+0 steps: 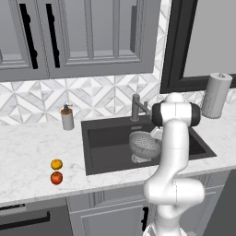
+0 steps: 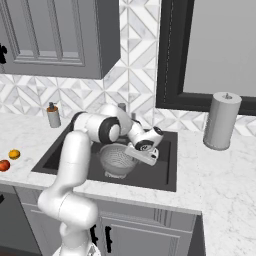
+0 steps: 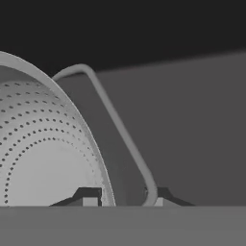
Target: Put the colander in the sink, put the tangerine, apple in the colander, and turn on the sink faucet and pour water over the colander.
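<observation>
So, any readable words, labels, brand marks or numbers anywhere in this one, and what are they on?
None: no text can be read in any view.
Soap dispenser: plain, no label.
Paper towel roll: blank.
Cabinet doors, colander, sink, sink faucet, tangerine and apple: no markings.

A home kitchen is showing here: a white marble counter (image 1: pixel 27 152) is carrying a dark basin sink (image 1: pixel 103 140) with an upright sink faucet (image 1: pixel 137 107) standing at its back edge. Grey panelled wall cabinets (image 1: pixel 73 37) are hanging above a geometric tiled backsplash (image 1: pixel 92 97), while a soap dispenser (image 1: pixel 67 117) and a paper towel roll (image 1: pixel 216 95) are standing along the counter's rear edge.
</observation>
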You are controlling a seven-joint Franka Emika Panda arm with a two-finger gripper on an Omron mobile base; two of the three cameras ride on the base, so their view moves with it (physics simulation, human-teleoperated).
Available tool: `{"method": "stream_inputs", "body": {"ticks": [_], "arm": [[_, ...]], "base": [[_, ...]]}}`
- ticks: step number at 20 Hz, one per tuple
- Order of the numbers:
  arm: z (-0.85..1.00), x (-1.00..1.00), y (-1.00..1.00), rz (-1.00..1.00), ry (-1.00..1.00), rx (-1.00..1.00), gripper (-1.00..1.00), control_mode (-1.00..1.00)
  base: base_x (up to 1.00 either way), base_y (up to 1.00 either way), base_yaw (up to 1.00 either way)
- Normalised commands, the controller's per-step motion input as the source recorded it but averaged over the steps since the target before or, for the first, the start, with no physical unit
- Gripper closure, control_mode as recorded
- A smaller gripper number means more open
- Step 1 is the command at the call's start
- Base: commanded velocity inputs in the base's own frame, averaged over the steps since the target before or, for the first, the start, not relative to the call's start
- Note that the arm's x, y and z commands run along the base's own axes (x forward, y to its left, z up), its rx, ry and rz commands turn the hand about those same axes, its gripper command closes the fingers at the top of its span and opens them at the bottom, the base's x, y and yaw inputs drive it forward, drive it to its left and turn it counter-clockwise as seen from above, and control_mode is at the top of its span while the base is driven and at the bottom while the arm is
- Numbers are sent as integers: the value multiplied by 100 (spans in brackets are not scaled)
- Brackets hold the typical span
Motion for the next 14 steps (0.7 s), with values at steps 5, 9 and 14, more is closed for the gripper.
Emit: {"method": "stream_inputs", "body": {"ticks": [5,9,14], "arm": [[-11,7,0,0,1,-1,100,-100],[2,-20,0,0,0,-1,-100,-100],[23,-13,-5,0,0,0,-100,-100]], "base": [[0,0,0],[0,0,0],[0,0,0]]}}
